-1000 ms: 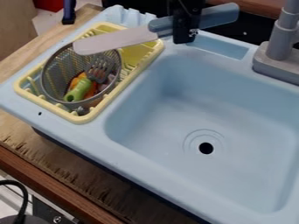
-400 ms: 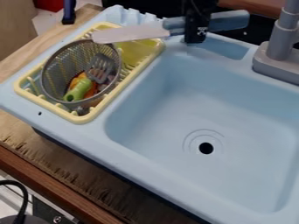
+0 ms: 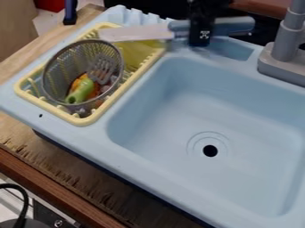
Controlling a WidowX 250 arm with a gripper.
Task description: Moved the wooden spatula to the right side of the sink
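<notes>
Wooden table (image 3: 77, 178) in the foreground, light-blue sink (image 3: 161, 116) upon it, yellow rack (image 3: 82, 120) bearing a mesh strainer (image 3: 62, 69), farther back the black hand (image 3: 200, 41) gripping a flat utensil (image 3: 136, 33) by its smooth blue-grey handle, its pale, pinkish blade extending over the rack's far end

Claw (image 3: 200, 39) holds blue-handled utensil (image 3: 180, 27) over back edge of light-blue sink (image 3: 161, 129); pale blade (image 3: 136, 33) extends above yellow rack (image 3: 79, 120) containing mesh strainer (image 3: 62, 67).

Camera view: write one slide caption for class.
Gripper holding a blue-handled utensil at the far edge of the blue sink, blade toward the yellow rack.
</notes>
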